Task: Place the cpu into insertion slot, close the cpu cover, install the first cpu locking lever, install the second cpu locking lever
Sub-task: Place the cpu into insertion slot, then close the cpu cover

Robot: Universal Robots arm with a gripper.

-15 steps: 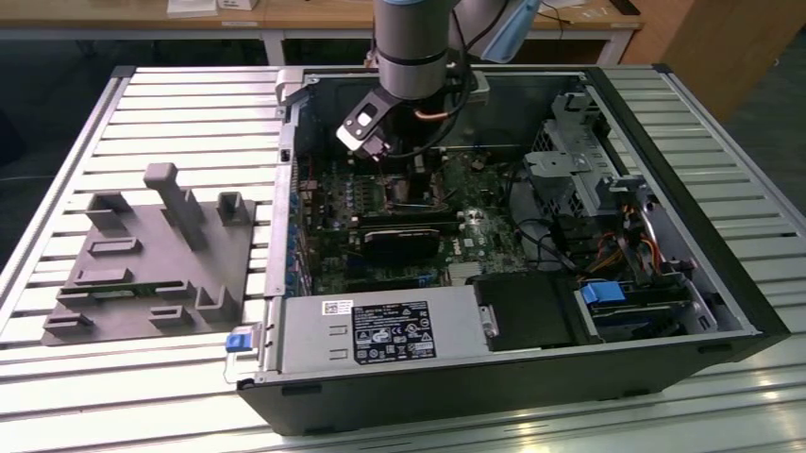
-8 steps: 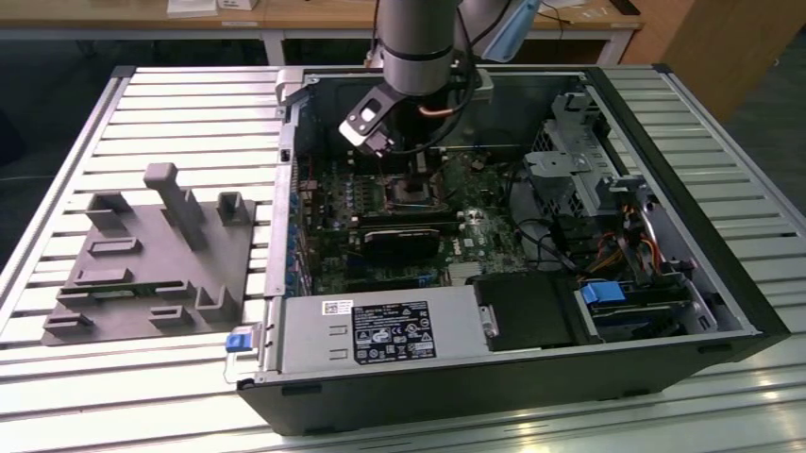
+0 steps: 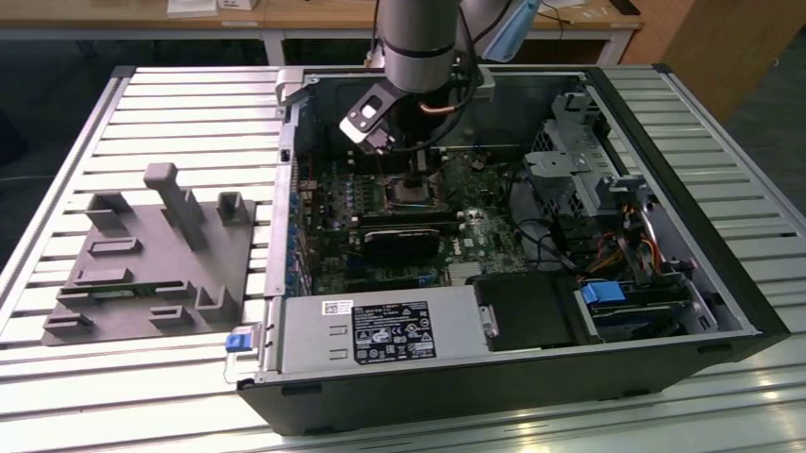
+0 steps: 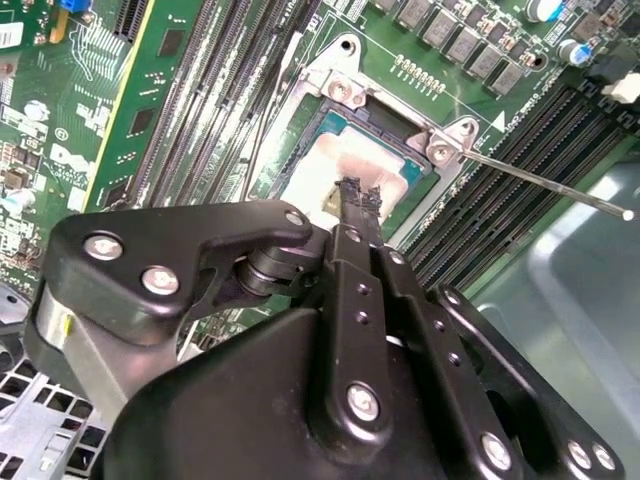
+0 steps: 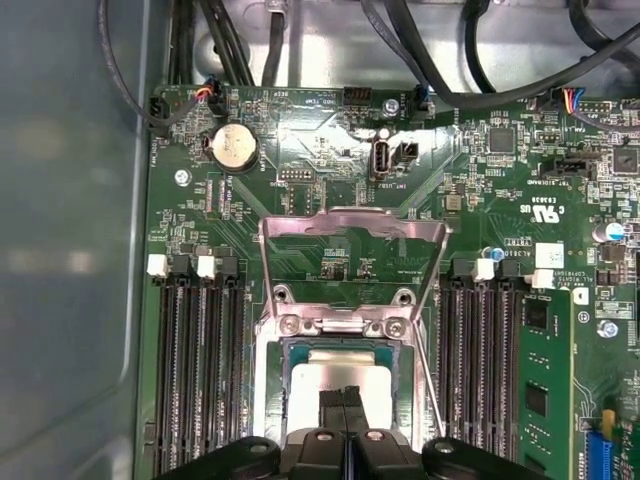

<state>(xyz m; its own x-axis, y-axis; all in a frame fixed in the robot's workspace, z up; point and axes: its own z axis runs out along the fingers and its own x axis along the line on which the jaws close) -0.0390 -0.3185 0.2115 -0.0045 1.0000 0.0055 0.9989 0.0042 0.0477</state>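
The cpu (image 5: 318, 382), a pale square chip, lies in the insertion slot (image 5: 300, 346) on the green board; it also shows in the second wrist view (image 4: 318, 172). My gripper (image 5: 345, 402) is shut, its black fingertips (image 4: 352, 197) pressed together and resting on the chip's face. The cpu cover (image 5: 350, 218), a silvery frame with a large window, stands flipped open behind the socket, hinged at its far edge. One thin locking lever (image 4: 560, 190) sticks out sideways, unlatched. In the exterior view the gripper (image 3: 411, 177) hangs over the slot (image 3: 406, 196) inside the case.
Long black memory slots (image 5: 195, 370) flank the socket on both sides. A memory module sits just in front of it. Cables (image 3: 567, 245) and drive bays fill the exterior view's right. A grey fixture (image 3: 151, 255) lies outside the case on the slatted table.
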